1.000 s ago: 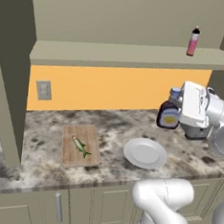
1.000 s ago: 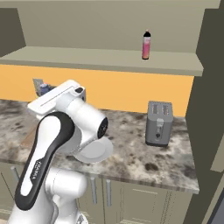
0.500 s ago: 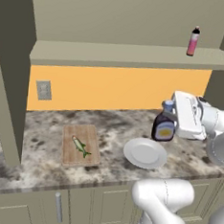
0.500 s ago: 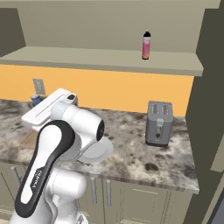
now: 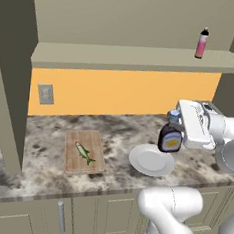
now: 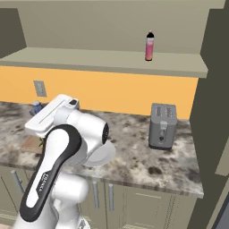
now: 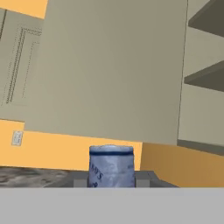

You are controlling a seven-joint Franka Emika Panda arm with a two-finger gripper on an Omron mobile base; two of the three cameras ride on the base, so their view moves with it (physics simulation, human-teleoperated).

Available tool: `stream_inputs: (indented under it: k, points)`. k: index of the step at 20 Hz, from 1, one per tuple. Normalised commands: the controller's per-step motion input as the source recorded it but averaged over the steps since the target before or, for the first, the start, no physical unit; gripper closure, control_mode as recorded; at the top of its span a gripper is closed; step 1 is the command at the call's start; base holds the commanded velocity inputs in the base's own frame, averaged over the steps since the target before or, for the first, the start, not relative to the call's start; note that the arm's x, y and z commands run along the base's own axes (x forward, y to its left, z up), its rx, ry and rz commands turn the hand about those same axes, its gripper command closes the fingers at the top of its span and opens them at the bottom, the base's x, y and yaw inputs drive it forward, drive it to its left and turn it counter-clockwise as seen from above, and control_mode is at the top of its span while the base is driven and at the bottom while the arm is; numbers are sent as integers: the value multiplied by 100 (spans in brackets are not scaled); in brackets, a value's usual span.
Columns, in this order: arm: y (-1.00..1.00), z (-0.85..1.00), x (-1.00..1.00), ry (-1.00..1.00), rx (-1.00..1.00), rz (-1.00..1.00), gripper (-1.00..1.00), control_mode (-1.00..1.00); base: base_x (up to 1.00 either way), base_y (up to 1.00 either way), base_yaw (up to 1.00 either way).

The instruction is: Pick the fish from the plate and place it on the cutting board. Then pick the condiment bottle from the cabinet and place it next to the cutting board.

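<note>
At the right of the left base view, the gripper (image 5: 174,128) pinches the condiment bottle (image 5: 170,137) by its neck, upright in the air just above the far right rim of the plate (image 5: 151,160). Left of it, the fish (image 5: 84,153) lies on the cutting board (image 5: 84,151) on the worktop (image 5: 45,155). At upper right, a pink bottle (image 5: 201,43) stands on the cabinet (image 5: 129,56) shelf.

Dark purple-brown condiment bottle (image 5: 170,139) with yellow label, silvery-green fish (image 5: 84,153), light-brown grained cutting board (image 5: 84,150), white plate (image 5: 151,160).
</note>
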Motion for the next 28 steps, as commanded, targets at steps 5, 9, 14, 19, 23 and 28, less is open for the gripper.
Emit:
stream_inputs:
  k: [5, 9, 14, 19, 23, 28]
  points:
    - [-25, -12, -5, -2, 0, 0, 100, -100, 0, 0, 0]
    - [-30, -21, -1, -1, 0, 0, 100, -100, 0, 0, 0]
    - [-25, -28, 8, -3, 0, 0, 100, -100, 0, 0, 0]
    - [-14, -27, 25, -6, 0, 0, 100, -100, 0, 0, 0]
    - [-12, -36, 29, -2, 0, 0, 100, -100, 0, 0, 0]
    - [-2, -29, 21, 0, 0, 0, 100, -100, 0, 0, 0]
